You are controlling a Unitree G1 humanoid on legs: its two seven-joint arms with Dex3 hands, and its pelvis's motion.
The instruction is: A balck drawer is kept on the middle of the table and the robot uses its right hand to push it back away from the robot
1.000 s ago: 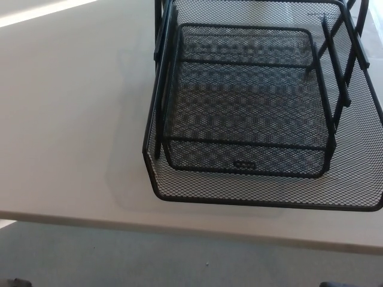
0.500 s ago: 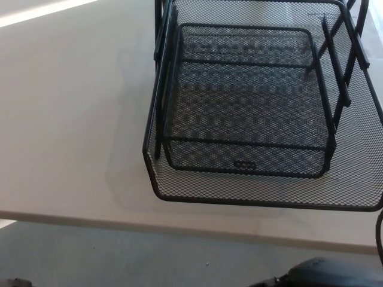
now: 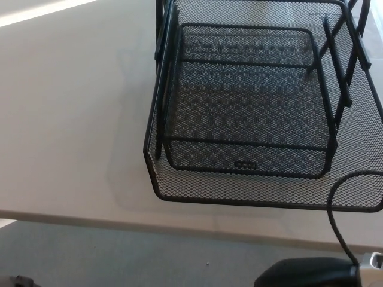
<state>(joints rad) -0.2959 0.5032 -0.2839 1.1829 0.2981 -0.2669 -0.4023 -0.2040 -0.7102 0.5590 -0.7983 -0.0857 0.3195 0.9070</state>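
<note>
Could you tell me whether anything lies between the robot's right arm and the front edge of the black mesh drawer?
Only a cable does. The right arm shows only at the bottom edge, its hand unseen; between it and the drawer's front rim lies only bare table and the cable. The thin black cable loops near the right front corner.

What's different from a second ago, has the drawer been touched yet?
Not yet. A black part of the right arm has risen into view at the bottom right, trailing a black cable up across the near rim of the black wire-mesh drawer. The drawer and the white table are unchanged.
</note>
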